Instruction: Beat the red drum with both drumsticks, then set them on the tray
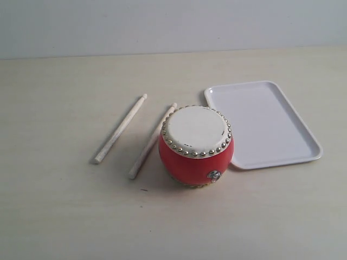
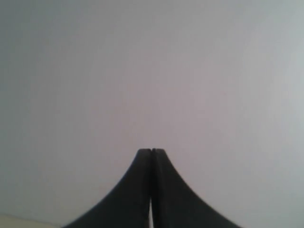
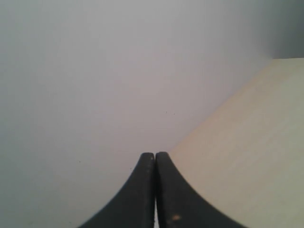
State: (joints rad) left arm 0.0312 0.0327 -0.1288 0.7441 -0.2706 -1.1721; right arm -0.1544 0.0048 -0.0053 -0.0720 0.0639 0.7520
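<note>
The red drum [image 1: 196, 145] stands upright near the middle of the table, white skin up. Two pale drumsticks lie on the table to its left: one [image 1: 120, 129] apart from the drum, the other [image 1: 150, 143] right beside it, its far end close to the drum's rim. The white tray [image 1: 263, 123] lies to the drum's right with nothing on it. Neither arm shows in the exterior view. My left gripper [image 2: 151, 151] is shut and holds nothing, facing a plain grey wall. My right gripper [image 3: 155, 154] is shut and holds nothing too.
The pale wooden table [image 1: 59, 211] runs back to a grey wall [image 1: 162, 24]. A strip of the table top [image 3: 251, 156] shows past the fingers in the right wrist view.
</note>
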